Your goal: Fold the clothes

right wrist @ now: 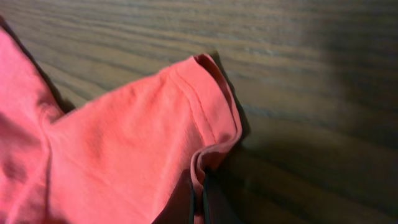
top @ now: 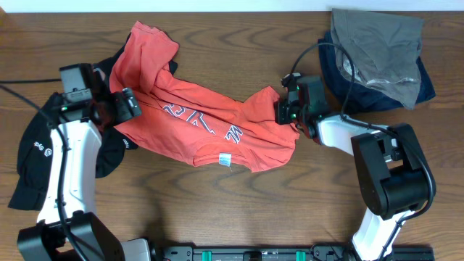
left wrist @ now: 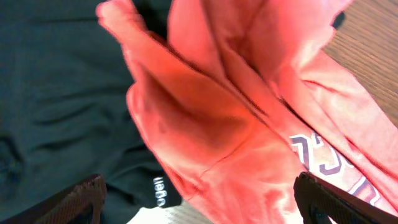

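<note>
Overhead, shirt (top: 203, 123) lies mid-table: right gripper (top: 284, 110) pinched on its three-o'clock sleeve hem, left gripper (top: 134, 109) wide, empty at nine. Thin bite: a tug could slip it, or the open jaws might snag the black top (top: 29, 170).

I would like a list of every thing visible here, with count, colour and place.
T-shirt: one, orange-red, crumpled at table centre.
top: one, black, left side, partly under the T-shirt.
grey garment: one, grey, far right, on the navy garment.
navy garment: one, dark blue, beneath the grey one.
table: one, brown wood, under everything.
left fingers: two, black, open at the T-shirt's left edge.
right fingers: two, black, shut on the T-shirt sleeve.
</note>
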Motion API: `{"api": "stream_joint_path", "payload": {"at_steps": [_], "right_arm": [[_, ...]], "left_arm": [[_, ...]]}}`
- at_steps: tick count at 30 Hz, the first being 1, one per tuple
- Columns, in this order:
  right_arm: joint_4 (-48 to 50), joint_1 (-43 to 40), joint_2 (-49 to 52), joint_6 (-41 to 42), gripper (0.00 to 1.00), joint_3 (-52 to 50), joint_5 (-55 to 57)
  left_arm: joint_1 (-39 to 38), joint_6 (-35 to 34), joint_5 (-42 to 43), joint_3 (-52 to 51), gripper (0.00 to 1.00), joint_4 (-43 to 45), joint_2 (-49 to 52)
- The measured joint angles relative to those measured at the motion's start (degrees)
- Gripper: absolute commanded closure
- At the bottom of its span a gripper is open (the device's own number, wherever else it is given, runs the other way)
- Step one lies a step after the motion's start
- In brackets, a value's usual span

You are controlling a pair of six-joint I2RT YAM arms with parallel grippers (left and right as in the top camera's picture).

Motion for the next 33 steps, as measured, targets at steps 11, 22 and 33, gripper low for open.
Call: {"api": "stream_joint_path", "payload": {"at_steps": [11, 22, 33], "right_arm": [[-37.2, -1.7, -13.2, -6.4, 0.99, 23.4, -3.5], [-60.4, -1.7, -29.8, -13.6, 0.99, 36.5, -4.4], [-76.4, -6.3, -45.5, -16.0, 0.99, 36.7, -3.1]], "left_arm": [[-4.9, 0.0, 0.0, -0.3, 0.02, 7.0, 0.7], [-11.5, 0.6, 1.1, -0.3, 0.02, 19.1, 0.7], [-12.7, 2.5, 7.6, 3.7, 0.02, 19.3, 3.3]]}}
